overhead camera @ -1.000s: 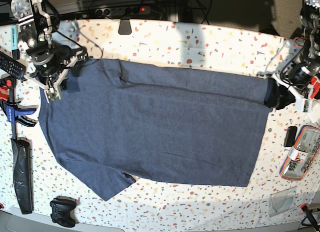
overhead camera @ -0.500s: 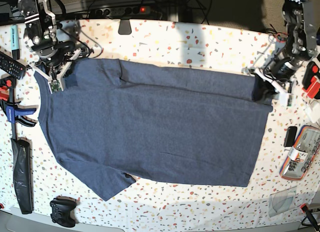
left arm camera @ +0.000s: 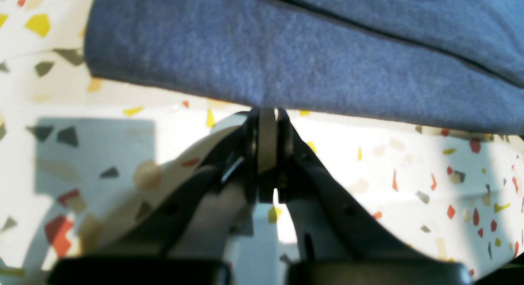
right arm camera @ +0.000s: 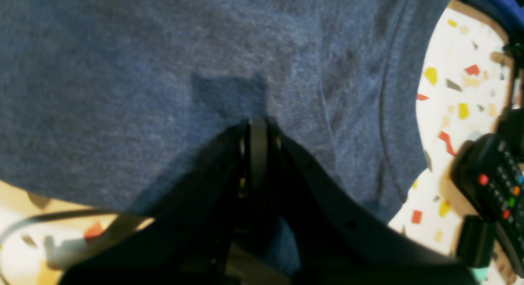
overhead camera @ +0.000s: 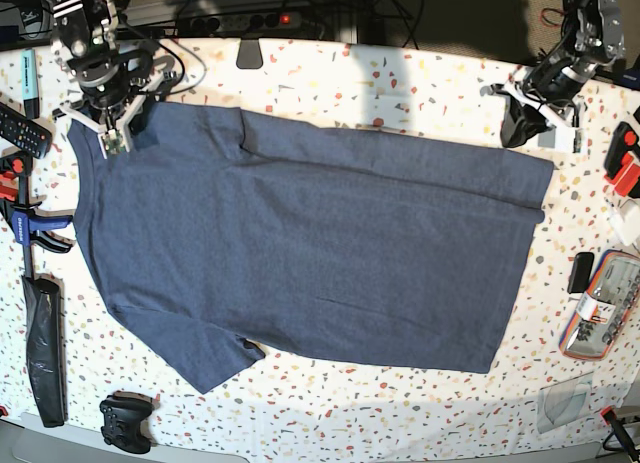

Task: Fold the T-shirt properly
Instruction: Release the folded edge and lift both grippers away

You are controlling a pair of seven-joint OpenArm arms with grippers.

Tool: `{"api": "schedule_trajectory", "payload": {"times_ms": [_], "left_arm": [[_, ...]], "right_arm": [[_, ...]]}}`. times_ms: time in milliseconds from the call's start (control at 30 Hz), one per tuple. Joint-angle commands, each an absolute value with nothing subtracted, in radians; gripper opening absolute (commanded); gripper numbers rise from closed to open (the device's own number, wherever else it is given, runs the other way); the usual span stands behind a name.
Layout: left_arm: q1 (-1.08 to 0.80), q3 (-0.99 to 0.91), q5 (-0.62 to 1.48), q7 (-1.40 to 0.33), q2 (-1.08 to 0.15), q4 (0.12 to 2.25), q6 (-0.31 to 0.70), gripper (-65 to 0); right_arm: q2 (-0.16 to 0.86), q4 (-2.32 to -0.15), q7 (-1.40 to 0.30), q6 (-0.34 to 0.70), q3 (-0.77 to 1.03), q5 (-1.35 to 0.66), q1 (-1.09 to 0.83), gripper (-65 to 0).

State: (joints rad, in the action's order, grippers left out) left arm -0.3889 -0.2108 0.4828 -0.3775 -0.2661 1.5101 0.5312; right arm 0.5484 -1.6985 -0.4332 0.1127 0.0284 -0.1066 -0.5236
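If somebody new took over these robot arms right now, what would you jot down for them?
Left gripper: shut, empty, off the T-shirt beside its hem corner.
Right gripper: shut, over the shirt near the shoulder end; whether it pinches cloth is unclear.
T-shirt: spread flat on the speckled table, plain side up, top strip already folded over.
Left: the remaining folds.

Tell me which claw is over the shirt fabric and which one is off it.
The right claw is over the T-shirt at its collar end. The left claw sits over bare table, just off the hem edge.
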Motion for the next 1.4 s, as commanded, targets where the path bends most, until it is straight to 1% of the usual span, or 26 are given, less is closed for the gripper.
{"api": "schedule_trajectory", "payload": {"times_ms": [0, 133, 233, 333, 400, 500, 633, 833, 933, 1100, 1367], "left_arm": [[-0.405, -0.216, 0.476, -0.389, -0.278, 1.531, 0.532, -65.0], [-0.454, -0.216, 0.472, -0.385, -0.281, 1.608, 0.532, -65.0], [-0.462, -0.216, 0.471, -0.348, -0.281, 1.702, 0.532, -65.0], [-0.424, -0.216, 0.448, -0.287, -0.28, 1.754, 0.527, -65.0], [-0.374, -0.216, 0.445, -0.309, -0.28, 1.754, 0.496, -65.0], [-0.288, -0.216, 0.433, -0.395, -0.28, 1.721, 0.482, -65.0], [-0.186, -0.215, 0.397, -0.464, -0.28, 1.601, 0.482, -65.0], [-0.117, -0.215, 0.389, -0.552, -0.281, 1.413, 0.484, -65.0], [-0.146, -0.215, 0.332, -0.548, -0.284, 1.386, 0.491, -65.0], [-0.23, -0.215, 0.368, -0.537, -0.305, 1.396, 0.579, -65.0], [-0.382, -0.215, 0.402, -0.526, -0.326, 1.46, 0.581, -65.0]], "right_arm": [[0.559, -1.707, -0.469, 0.123, 0.034, -0.096, -0.551, -65.0], [0.559, -1.713, -0.438, 0.121, 0.034, -0.074, -0.583, -65.0], [0.559, -1.713, -0.433, 0.121, 0.033, -0.08, -0.58, -65.0], [0.559, -1.713, -0.432, 0.121, 0.033, -0.082, -0.579, -65.0], [0.559, -1.713, -0.434, 0.121, 0.033, -0.082, -0.579, -65.0], [0.559, -1.713, -0.434, 0.121, 0.033, -0.082, -0.579, -65.0], [0.559, -1.713, -0.434, 0.121, 0.033, -0.082, -0.579, -65.0], [0.559, -1.713, -0.436, 0.121, 0.033, -0.081, -0.579, -65.0], [0.559, -1.713, -0.446, 0.121, 0.033, -0.081, -0.579, -65.0], [0.559, -1.713, -0.454, 0.121, 0.034, -0.061, -0.58, -65.0], [0.561, -1.713, -0.462, 0.123, 0.035, -0.054, -0.591, -65.0]]}}
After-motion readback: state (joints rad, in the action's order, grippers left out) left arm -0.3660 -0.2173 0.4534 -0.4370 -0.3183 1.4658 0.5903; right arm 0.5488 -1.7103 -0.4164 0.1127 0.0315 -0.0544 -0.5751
